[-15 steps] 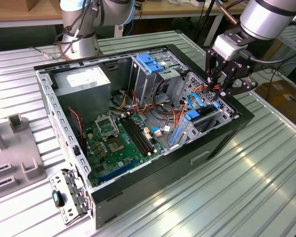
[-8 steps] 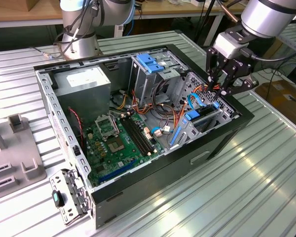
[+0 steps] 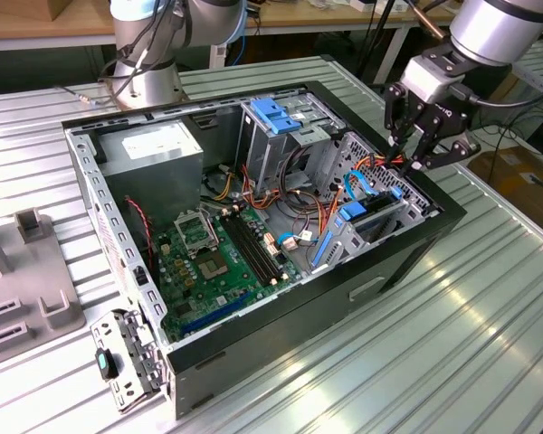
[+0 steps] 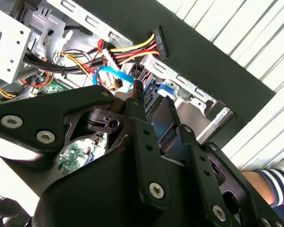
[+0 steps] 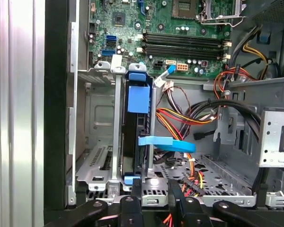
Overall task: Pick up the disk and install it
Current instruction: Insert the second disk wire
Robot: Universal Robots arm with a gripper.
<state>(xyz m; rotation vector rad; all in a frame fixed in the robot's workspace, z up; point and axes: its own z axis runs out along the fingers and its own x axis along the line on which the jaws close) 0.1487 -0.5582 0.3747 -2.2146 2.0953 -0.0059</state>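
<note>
The disk (image 3: 369, 215) stands on edge in the metal bay at the end of the open computer case on the exterior view's right, its blue carrier tabs showing. In the first wrist view the disk (image 5: 136, 135) is a dark slab with a blue tab at each end, seated between metal bay walls. My gripper (image 3: 409, 152) hovers just above that end of the case, open and holding nothing. Its black fingers (image 5: 132, 201) straddle the bay edge beside the disk's near end without touching it. In the second wrist view my gripper (image 4: 151, 101) points down toward the bay.
A grey power-supply box (image 3: 154, 149) fills the far corner. A light-blue bracket (image 3: 276, 113) tops the drive cage. The green motherboard (image 3: 208, 262) lies on the floor. A blue cable (image 5: 173, 144) and coloured wires (image 5: 189, 116) cross beside the disk. A striped sleeve (image 4: 274, 184) is nearby.
</note>
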